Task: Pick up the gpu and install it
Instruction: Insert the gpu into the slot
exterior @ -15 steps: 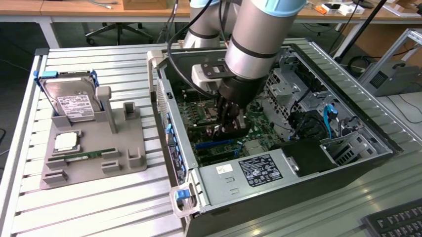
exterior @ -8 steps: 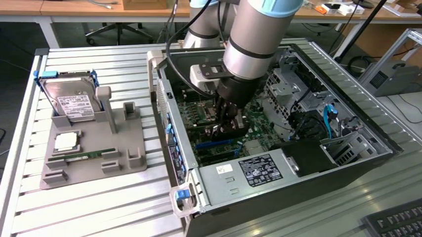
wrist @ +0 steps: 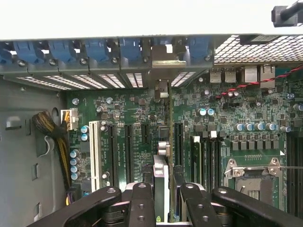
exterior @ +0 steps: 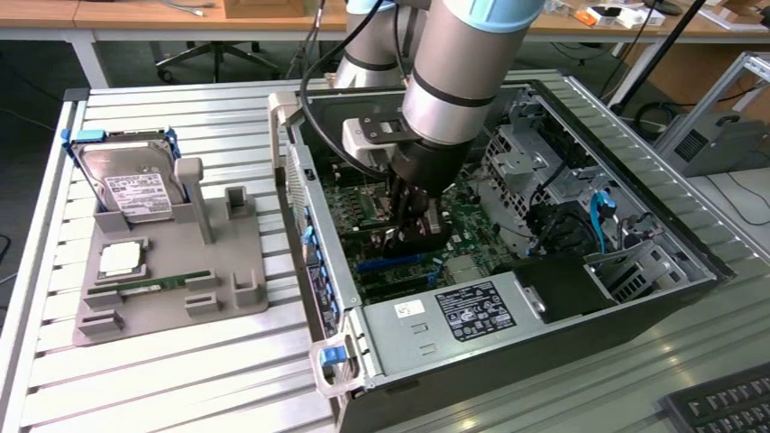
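Clamping the thin green gpu card [wrist: 163, 175] edge-on, black gripper [wrist: 163, 201] could miss the motherboard's black slot [wrist: 171, 142] if it's tilted.

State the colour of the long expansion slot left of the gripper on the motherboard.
White, clearest in the wrist view.

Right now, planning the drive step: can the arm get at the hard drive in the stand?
Probably not yet: its jaws hold the gpu inside the case, though the hard drive stands unobstructed.
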{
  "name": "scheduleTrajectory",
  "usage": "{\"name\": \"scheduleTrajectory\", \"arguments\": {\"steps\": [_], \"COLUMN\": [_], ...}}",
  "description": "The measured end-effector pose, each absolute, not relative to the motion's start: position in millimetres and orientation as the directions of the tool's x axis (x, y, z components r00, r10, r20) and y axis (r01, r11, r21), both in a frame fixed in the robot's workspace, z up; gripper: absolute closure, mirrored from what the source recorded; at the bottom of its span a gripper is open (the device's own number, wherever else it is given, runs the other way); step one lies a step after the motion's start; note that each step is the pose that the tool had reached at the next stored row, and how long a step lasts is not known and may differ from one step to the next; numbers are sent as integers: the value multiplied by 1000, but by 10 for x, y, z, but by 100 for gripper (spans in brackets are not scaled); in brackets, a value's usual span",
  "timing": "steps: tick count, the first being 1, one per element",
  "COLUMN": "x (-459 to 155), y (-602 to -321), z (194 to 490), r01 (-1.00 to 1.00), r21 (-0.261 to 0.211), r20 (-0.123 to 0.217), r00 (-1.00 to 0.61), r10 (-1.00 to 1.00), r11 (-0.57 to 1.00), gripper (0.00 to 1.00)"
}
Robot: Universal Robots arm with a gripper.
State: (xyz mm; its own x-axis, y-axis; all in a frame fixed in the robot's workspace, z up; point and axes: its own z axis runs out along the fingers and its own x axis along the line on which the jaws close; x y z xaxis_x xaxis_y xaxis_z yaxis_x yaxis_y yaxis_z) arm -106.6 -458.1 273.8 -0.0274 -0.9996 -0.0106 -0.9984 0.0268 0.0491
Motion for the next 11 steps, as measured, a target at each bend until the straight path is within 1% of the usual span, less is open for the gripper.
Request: {"name": "scheduleTrajectory", "arguments": {"steps": [11], "x": [-1080], "y": [-4580], "z": [2697], "r01": [-998], "r21": [49], "r20": [-7], "r00": [-28], "r10": [-1000], "r11": [28], "gripper": [74]}}
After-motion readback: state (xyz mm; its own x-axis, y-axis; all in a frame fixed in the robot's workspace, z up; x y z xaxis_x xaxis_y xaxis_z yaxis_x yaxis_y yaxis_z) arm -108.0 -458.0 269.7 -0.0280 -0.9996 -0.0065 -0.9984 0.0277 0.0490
